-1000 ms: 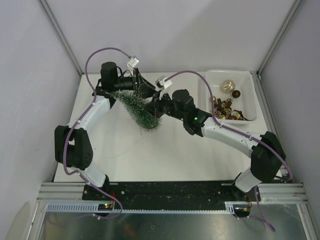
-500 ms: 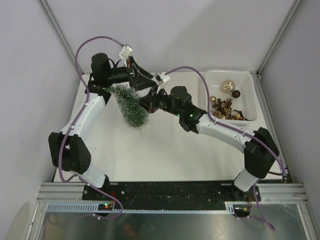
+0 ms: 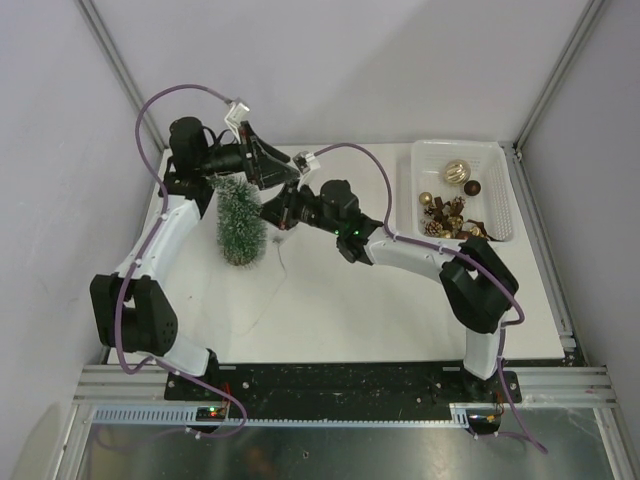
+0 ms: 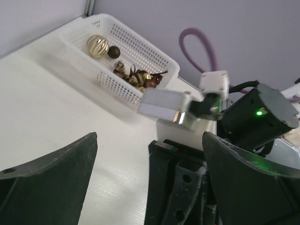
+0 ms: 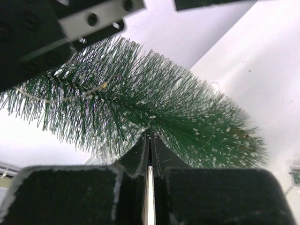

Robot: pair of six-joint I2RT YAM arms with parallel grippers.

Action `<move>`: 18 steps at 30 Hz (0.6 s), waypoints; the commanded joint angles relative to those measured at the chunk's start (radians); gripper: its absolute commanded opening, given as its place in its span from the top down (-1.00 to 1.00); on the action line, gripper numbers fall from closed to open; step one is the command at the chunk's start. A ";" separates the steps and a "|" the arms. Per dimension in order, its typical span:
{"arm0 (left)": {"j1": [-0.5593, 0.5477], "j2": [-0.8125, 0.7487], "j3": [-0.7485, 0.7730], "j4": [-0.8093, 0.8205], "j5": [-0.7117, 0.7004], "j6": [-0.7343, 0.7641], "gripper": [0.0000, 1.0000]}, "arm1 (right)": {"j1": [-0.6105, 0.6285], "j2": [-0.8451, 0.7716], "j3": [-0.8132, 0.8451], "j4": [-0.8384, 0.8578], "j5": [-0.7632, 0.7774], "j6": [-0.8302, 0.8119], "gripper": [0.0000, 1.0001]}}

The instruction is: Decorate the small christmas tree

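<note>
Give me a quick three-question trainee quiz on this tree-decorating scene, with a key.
1. True or false: the small christmas tree lies inside the white basket.
2. The left end effector is: A) open, B) shut, C) out of view.
3. Fill in: the gold ribbed ball sits in the ____.
Key: 1 false; 2 A; 3 basket.

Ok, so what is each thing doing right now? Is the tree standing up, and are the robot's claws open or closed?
small christmas tree: held up off the table by the right gripper, no decorations showing on it.
left gripper: open wide, holding nothing.
right gripper: shut on the tree's bristles.
basket: sitting at the table's far right corner.
ornaments: lying in the basket.
</note>
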 commanded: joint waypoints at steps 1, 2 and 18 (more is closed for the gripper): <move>0.027 -0.040 -0.027 -0.022 -0.035 0.085 -0.98 | 0.009 0.019 0.055 0.052 -0.014 0.049 1.00; 0.031 -0.040 -0.026 -0.033 -0.052 0.100 -0.98 | 0.009 0.021 0.055 0.046 -0.009 0.048 1.00; 0.065 0.058 0.310 -0.280 -0.952 0.379 -0.99 | 0.005 0.020 0.074 -0.053 0.036 0.040 1.00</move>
